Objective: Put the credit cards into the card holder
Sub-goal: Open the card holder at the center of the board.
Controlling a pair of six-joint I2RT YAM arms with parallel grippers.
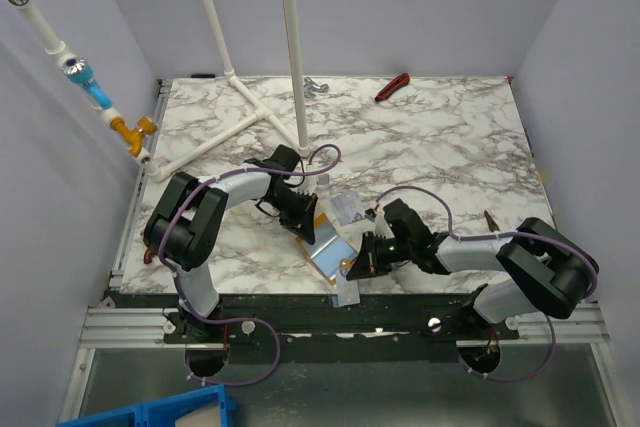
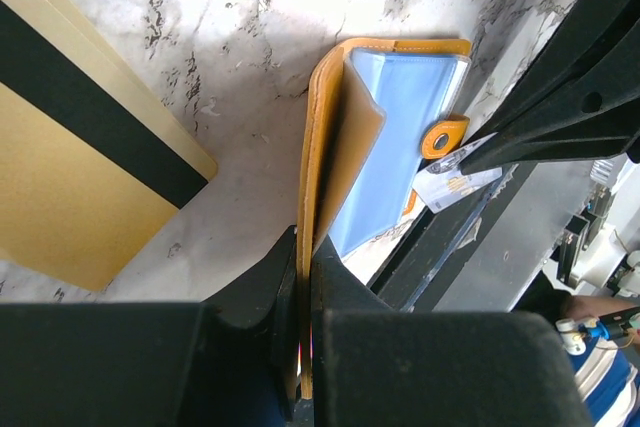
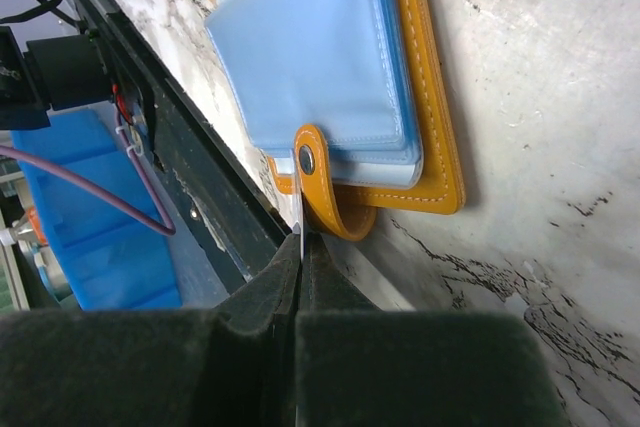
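Left side: the gold-tan card (image 2: 70, 147) with its dark stripe lies flat on the marble table (image 1: 440, 147), cut off by the left wrist view's edge and hidden under the arm in the top view. Just right of it, the left gripper (image 2: 303, 277) is clamped tight on the orange cover of the card holder (image 2: 335, 137), holding that flap on edge; the fingertips themselves merge into shadow. The holder's pale blue sleeves lie open near the table's front edge. A pale grey-blue card (image 1: 347, 207) rests just beyond the holder. Right: the right gripper (image 3: 299, 247) is fully closed, pinching a thin pale card (image 2: 455, 185) edge-on beside the holder's snap tab (image 3: 318, 172); its face is hardly legible. Another pale card (image 1: 347, 292) overhangs the front edge, partly obscured.
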